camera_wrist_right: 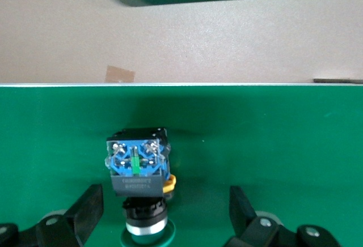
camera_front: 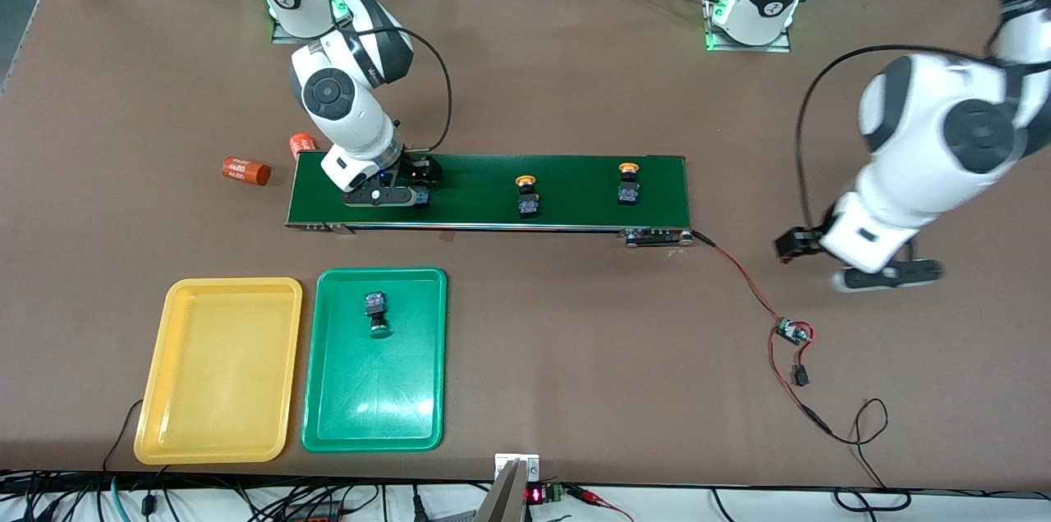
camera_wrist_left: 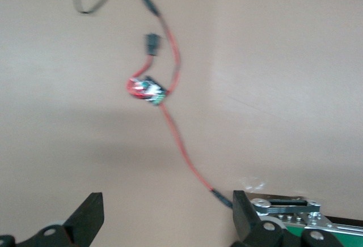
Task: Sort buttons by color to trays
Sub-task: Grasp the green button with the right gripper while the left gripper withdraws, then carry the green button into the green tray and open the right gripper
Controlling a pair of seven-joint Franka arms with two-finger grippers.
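Note:
One green button [camera_wrist_right: 139,170] lies on the dark-green belt [camera_front: 575,177] at the right arm's end; it also shows in the front view [camera_front: 421,195]. My right gripper [camera_wrist_right: 165,201] is open, its fingers [camera_wrist_right: 88,207] standing on either side of the button's cap without touching it; in the front view the gripper [camera_front: 410,195] is low over the belt. Two yellow-orange buttons [camera_front: 526,195] [camera_front: 629,184] lie farther along the belt. A second green button [camera_front: 377,313] lies in the green tray [camera_front: 374,423]. The yellow tray [camera_front: 220,370] beside it is empty. My left gripper [camera_wrist_left: 167,218] is open and empty over bare table past the belt's other end [camera_front: 883,276].
Two orange cylinders [camera_front: 246,171] [camera_front: 300,144] lie beside the belt at the right arm's end. A red wire with a small circuit board [camera_front: 792,332] runs from the belt's other end toward the front camera; the board also shows in the left wrist view [camera_wrist_left: 148,88].

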